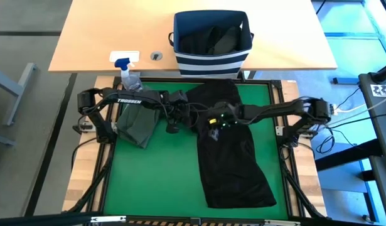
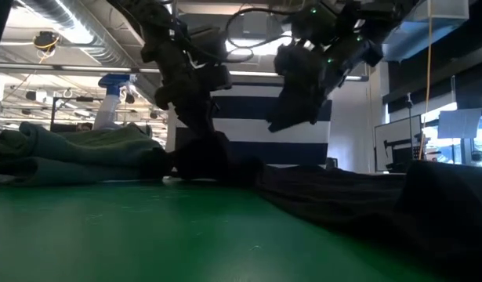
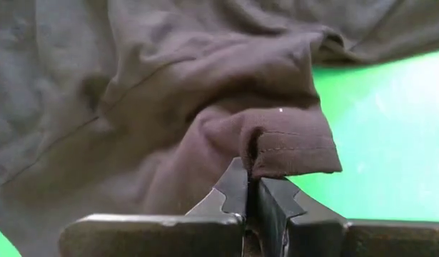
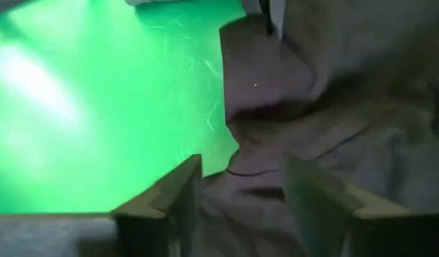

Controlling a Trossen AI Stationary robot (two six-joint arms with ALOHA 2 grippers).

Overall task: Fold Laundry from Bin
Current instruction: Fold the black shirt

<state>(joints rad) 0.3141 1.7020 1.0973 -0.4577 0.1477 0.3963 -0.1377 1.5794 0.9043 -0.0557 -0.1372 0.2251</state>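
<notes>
Risk noted: the left tool [image 3: 253, 203] is pinched closed on only a small hemmed corner of the black garment [image 1: 233, 160], so a lift or pull could let the thin fold slip out, or drag the whole cloth sideways and bunch it instead of laying it flat. The right tool [image 4: 242, 193] hangs over the same garment with its jaws apart and nothing between them; if it closes where it is, it may catch a wrinkle of loose fabric rather than an edge, and the two tools sit close together near the far middle of the green mat [image 1: 155, 182], so cables or fingers could snag. Garment appearance: black, soft, thin, with a stitched hem at the gripped corner; it lies as a long strip running from the far edge of the mat to the near right, creased and heaped at the far end where the tools work. A dark olive garment [image 1: 135, 124] lies folded at the far left of the mat. The bin [image 1: 211, 44] stands on the table [image 1: 105, 37] beyond the mat, with dark cloth inside. A spray bottle [image 1: 127, 70] stands far left.
</notes>
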